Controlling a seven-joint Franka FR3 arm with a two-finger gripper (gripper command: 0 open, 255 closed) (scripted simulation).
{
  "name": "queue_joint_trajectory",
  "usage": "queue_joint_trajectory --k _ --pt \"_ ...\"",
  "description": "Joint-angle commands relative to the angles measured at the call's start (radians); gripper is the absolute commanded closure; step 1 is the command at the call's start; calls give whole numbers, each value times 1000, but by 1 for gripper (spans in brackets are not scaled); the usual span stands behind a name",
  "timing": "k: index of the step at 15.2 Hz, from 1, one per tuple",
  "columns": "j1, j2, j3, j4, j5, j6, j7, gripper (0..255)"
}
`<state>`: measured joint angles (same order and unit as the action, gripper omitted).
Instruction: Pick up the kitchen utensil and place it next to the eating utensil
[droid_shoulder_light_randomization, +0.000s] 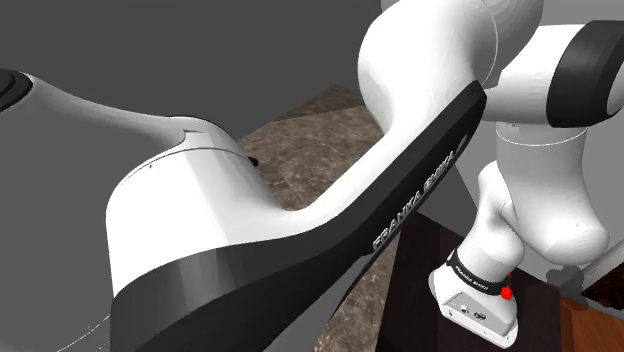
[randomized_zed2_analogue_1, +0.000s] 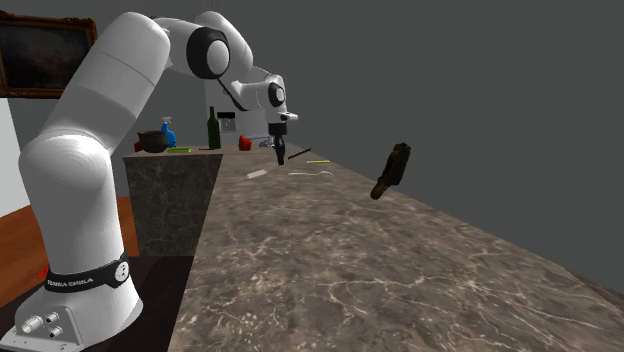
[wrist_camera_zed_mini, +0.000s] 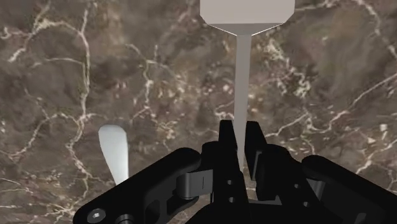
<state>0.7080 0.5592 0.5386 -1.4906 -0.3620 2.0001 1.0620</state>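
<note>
My black gripper (wrist_camera_zed_mini: 240, 130) is shut on the thin grey handle of a pale spatula (wrist_camera_zed_mini: 247, 16). The handle runs out between the fingers, and the flat blade lies ahead of them over the brown marble counter (wrist_camera_zed_mini: 331, 83). A pale spoon-like utensil (wrist_camera_zed_mini: 114, 153) lies on the counter just beside the fingers, with its handle hidden under the hand. In the second exterior view the gripper (randomized_zed2_analogue_1: 281, 156) points down, just above the counter's far part, with a small white utensil (randomized_zed2_analogue_1: 257, 174) on the surface near it.
A dark bottle (randomized_zed2_analogue_1: 390, 172) stands tilted at the counter's right side. Behind the gripper are a green bottle (randomized_zed2_analogue_1: 213, 130), a blue flask (randomized_zed2_analogue_1: 167, 133), a dark bowl (randomized_zed2_analogue_1: 152, 142) and a red item (randomized_zed2_analogue_1: 245, 144). In the shoulder view the arm (droid_shoulder_light_randomization: 300, 200) covers most of the counter.
</note>
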Motion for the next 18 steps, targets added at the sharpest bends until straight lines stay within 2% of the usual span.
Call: queue_joint_trajectory --k 1,5,13,14,18 --pt "0 9 -4 -13 -6 21 5 255" --pt "3 31 -12 -39 -21 66 16 255" --pt "3 31 -12 -39 -21 66 16 255" --pt "3 31 -12 -39 -21 66 16 0" --pt "3 31 -12 -39 -21 66 16 0"
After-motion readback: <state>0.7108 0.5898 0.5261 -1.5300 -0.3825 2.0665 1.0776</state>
